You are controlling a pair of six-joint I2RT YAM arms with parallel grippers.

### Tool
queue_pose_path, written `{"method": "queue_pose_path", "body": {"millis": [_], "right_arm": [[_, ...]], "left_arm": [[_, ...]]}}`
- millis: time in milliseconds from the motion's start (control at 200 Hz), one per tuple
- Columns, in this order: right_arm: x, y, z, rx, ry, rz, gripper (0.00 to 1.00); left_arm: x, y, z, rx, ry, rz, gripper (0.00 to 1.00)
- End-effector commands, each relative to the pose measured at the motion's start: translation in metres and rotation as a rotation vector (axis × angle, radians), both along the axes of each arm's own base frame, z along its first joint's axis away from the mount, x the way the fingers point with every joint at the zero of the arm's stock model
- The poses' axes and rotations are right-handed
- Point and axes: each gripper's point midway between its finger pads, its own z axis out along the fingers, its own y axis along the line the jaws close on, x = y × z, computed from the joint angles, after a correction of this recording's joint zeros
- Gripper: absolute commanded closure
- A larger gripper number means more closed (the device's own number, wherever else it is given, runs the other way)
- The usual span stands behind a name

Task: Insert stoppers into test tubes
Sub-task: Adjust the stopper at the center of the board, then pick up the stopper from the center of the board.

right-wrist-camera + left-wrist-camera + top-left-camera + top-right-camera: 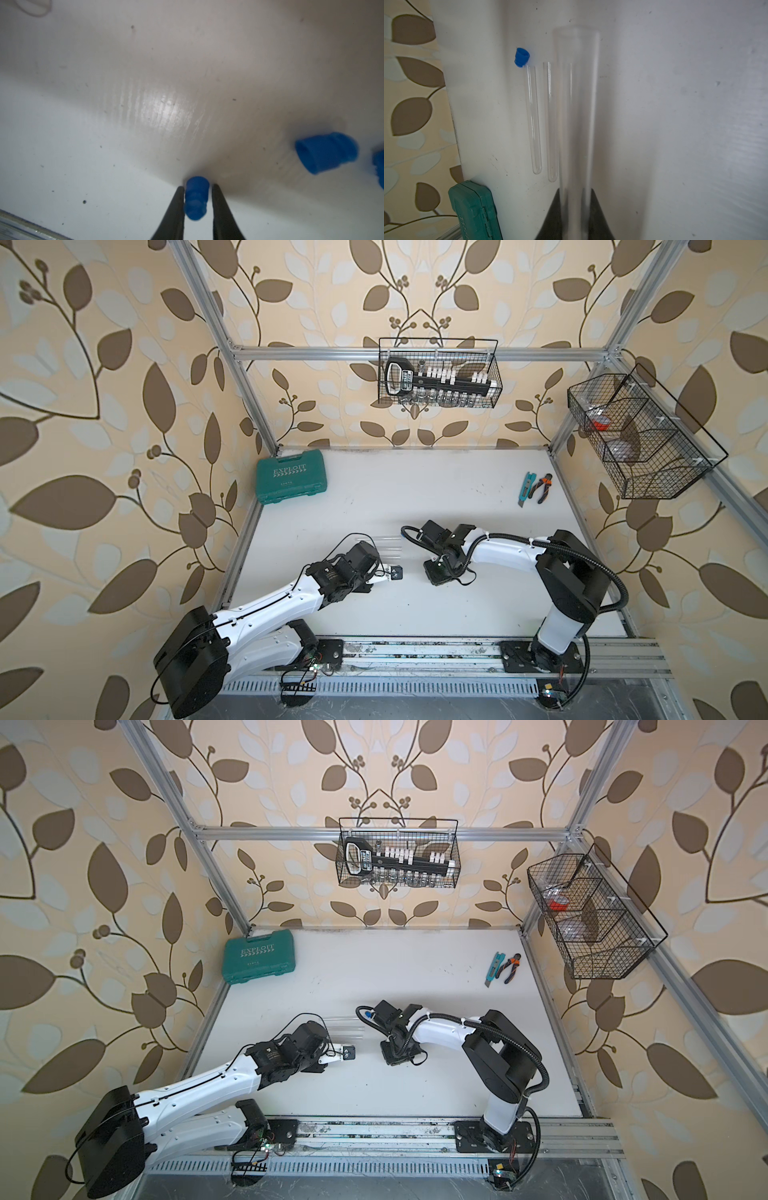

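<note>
White tabletop [415,497] setup, right gripper [197,186] jaws hugging 1 blue stopper [196,199] lying on it (can't tell if it's actually pinched), left gripper [575,189] clamped on 1 test tube [576,104], so a weak off-center grip could squirt that stubby plug loose on the lift.

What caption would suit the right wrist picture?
Right pincer flanking a blue stopper on the white table, another stopper lying nearby.
</note>
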Motion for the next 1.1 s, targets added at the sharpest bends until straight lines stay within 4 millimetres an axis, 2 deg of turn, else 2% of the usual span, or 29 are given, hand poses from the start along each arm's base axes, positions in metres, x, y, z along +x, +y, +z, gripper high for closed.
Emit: {"method": "queue_pose_path", "body": {"millis": [0,145,350,505,705,905,1095], "right_arm": [[0.003,-0.004,-0.004,-0.055,-0.01,-0.001,0.83],[0.003,-0.016,0.002,-0.125,-0.023,0.01,0.88],[-0.005,-0.07,0.026,-0.396,-0.022,0.089,0.89],[0.001,-0.083,0.021,-0.511,-0.032,0.114,0.89],[0.005,-0.077,0.006,-0.573,-0.038,0.144,0.85],[0.002,-0.055,0.001,-0.552,-0.045,0.176,0.71],[-0.002,-0.035,0.002,-0.457,-0.039,0.164,0.7]], "left_arm": [[0.0,-0.008,0.004,-0.034,-0.003,-0.005,1.0],[0.0,-0.007,0.005,-0.031,-0.004,-0.004,1.0],[0.001,-0.005,0.006,-0.02,-0.013,-0.002,1.0],[0.003,-0.001,0.006,0.011,-0.014,0.007,1.0],[0.003,0.001,0.01,0.003,-0.036,0.006,1.0],[0.004,0.0,0.009,0.004,-0.036,0.007,1.0],[0.004,-0.001,0.008,0.006,-0.031,0.007,1.0]]}}
